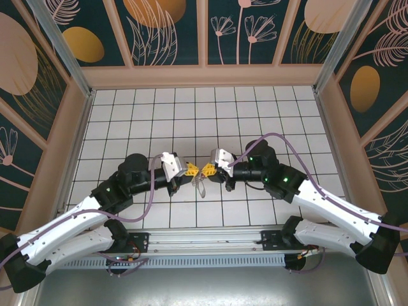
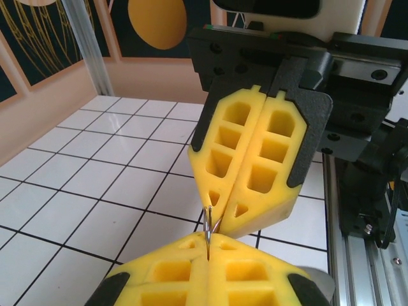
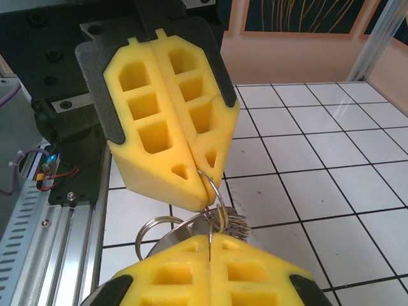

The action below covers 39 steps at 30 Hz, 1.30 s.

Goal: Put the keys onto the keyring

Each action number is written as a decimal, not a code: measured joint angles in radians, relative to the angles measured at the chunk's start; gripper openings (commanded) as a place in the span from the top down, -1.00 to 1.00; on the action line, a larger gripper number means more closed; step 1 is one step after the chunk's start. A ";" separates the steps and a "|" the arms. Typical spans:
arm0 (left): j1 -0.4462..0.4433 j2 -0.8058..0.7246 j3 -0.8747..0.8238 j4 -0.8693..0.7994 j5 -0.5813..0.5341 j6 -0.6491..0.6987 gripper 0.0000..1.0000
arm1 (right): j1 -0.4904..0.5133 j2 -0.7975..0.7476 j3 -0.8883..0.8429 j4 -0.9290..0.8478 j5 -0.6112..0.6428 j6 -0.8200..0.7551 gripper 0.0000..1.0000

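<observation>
The keyring [image 3: 217, 194] is a cluster of thin silvery rings with a small wire coil [image 3: 238, 225], held in mid-air above the white tiles. My left gripper [image 1: 193, 169] and right gripper [image 1: 208, 169] meet tip to tip over the middle of the floor. Each is shut on the same ring from opposite sides. In the left wrist view the ring [image 2: 208, 226] runs edge-on from my left gripper [image 2: 208, 241] into the right gripper [image 2: 218, 213]. A flat silvery piece [image 3: 182, 236] hangs under the rings; I cannot tell if it is one of the keys.
A thin loop [image 1: 201, 186] dangles below the two grippers. The aluminium rail [image 1: 204, 241] carrying both arm bases runs along the near edge. Patterned walls [image 1: 204, 75] close in the tiled floor at the back and sides.
</observation>
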 measured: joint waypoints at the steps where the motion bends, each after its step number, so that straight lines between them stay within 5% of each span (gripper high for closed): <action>1: 0.000 0.000 -0.008 0.013 -0.003 -0.003 1.00 | 0.000 0.000 -0.003 0.003 0.001 0.000 1.00; 12: 0.000 0.015 -0.035 0.124 -0.026 -0.042 1.00 | 0.018 -0.008 -0.044 0.086 -0.012 -0.006 0.54; 28: 0.000 -0.029 -0.039 0.158 0.062 -0.058 1.00 | 0.022 -0.192 -0.108 0.143 0.044 0.031 0.54; 39: 0.000 -0.052 -0.039 0.156 0.162 -0.059 1.00 | 0.005 -0.171 -0.100 0.187 -0.064 0.053 0.53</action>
